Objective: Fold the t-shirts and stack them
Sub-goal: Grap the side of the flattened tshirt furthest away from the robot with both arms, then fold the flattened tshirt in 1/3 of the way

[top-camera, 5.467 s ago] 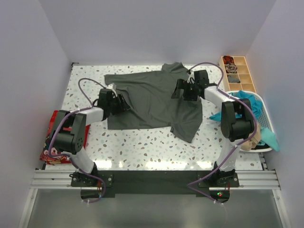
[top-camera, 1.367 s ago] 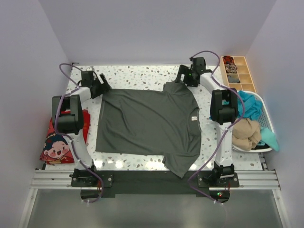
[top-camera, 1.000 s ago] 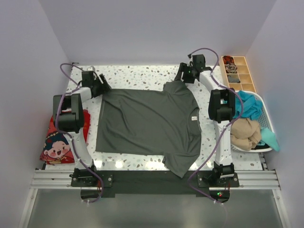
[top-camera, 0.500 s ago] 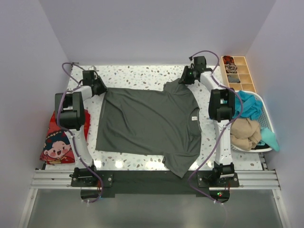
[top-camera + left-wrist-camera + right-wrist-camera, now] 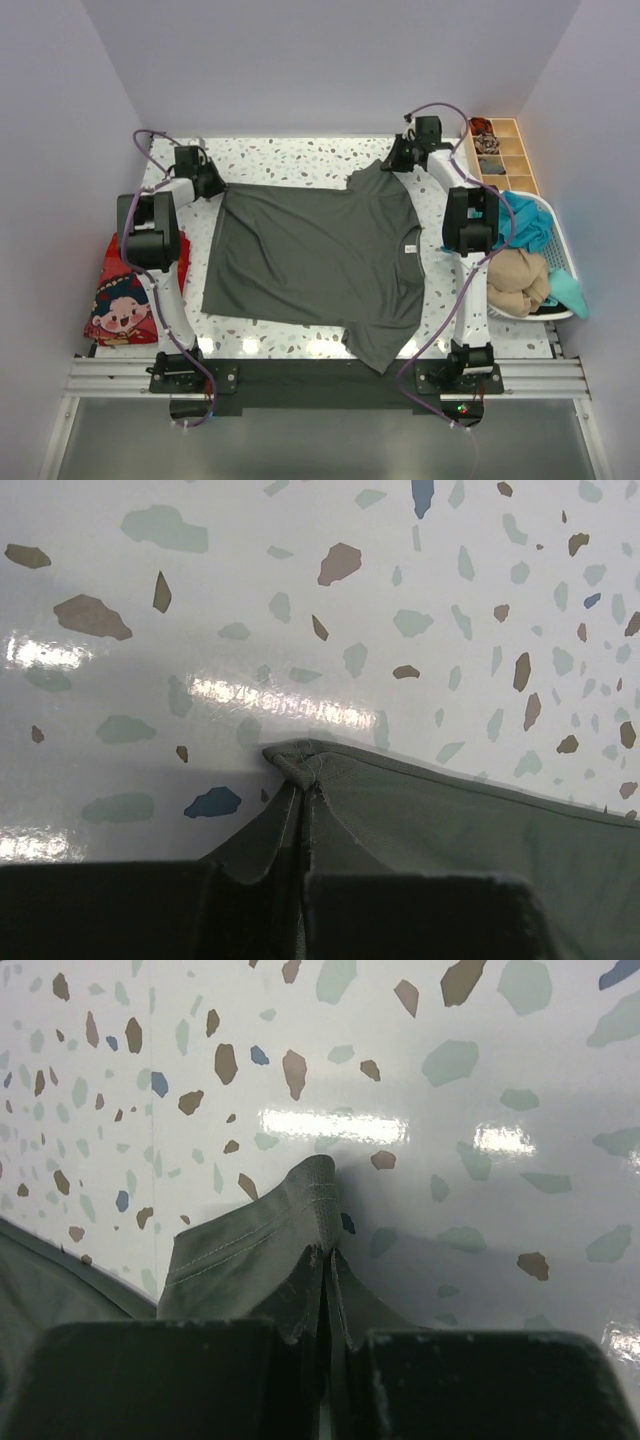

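Both far corners of dark grey-green t-shirt pinched tight in left gripper, right gripper, likely for folding the far side over toward the near side

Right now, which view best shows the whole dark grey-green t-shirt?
Top external: the dark grey-green t-shirt lies spread out, nearly all visible. Each wrist view shows only a far corner pinched in its shut gripper: left gripper, right gripper.
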`<move>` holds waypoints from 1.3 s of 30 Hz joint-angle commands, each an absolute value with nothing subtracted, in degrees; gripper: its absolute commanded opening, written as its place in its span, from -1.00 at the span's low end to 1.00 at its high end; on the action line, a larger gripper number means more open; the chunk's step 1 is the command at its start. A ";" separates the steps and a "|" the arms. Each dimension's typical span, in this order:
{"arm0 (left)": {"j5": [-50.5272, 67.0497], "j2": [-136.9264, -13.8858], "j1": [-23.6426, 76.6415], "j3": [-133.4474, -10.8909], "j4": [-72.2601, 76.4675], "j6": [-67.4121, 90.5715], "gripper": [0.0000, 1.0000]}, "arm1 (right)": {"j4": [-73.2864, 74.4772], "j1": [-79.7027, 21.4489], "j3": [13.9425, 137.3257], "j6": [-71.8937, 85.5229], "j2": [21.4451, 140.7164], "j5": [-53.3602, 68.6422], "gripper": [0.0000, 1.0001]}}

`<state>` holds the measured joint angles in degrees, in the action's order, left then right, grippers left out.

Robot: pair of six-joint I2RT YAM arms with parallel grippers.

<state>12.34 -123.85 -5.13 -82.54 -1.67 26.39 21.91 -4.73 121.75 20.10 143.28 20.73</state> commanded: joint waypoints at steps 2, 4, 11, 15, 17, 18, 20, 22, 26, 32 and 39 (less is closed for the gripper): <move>16.08 -120.41 -5.36 -82.27 2.63 25.22 -1.00 | 16.27 -4.31 118.66 17.84 136.24 23.73 -1.00; 16.35 -118.48 -5.27 -80.96 3.51 25.66 -1.00 | 15.91 -4.39 116.47 17.06 133.60 23.56 -0.98; 17.31 -111.10 -5.36 -73.31 7.46 29.00 -1.00 | 16.35 -4.31 106.89 15.56 124.82 24.52 -0.98; 16.26 -107.41 -5.36 -70.40 6.07 28.83 -1.00 | 15.65 -4.22 100.39 15.21 120.68 24.26 -1.00; 16.26 -106.79 -5.36 -69.70 5.71 28.92 -1.00 | 15.91 -4.22 98.80 15.03 119.01 24.08 -1.00; 16.17 -106.00 -5.36 -68.57 5.89 29.00 -1.00 | 15.82 -4.22 97.05 15.03 118.48 24.08 -1.00; 15.39 -104.86 -5.36 -67.33 6.24 29.18 -1.00 | 15.30 -4.22 95.02 15.03 116.64 24.87 -1.00; 15.38 -104.33 -5.36 -65.57 6.59 29.62 -1.00 | 15.03 -4.31 92.64 15.47 115.49 24.26 -1.00; 13.98 -102.49 -5.36 -62.67 6.59 30.15 -1.00 | 14.94 -4.13 88.78 16.00 111.38 21.98 -1.00; 10.99 -100.20 -5.36 -59.15 6.77 29.71 -1.00 | 13.45 -4.31 82.80 18.01 105.30 19.51 -1.00; 7.30 -98.53 -5.36 -57.48 7.56 30.15 -1.00 | 13.18 -4.39 74.45 19.68 97.48 15.21 -1.00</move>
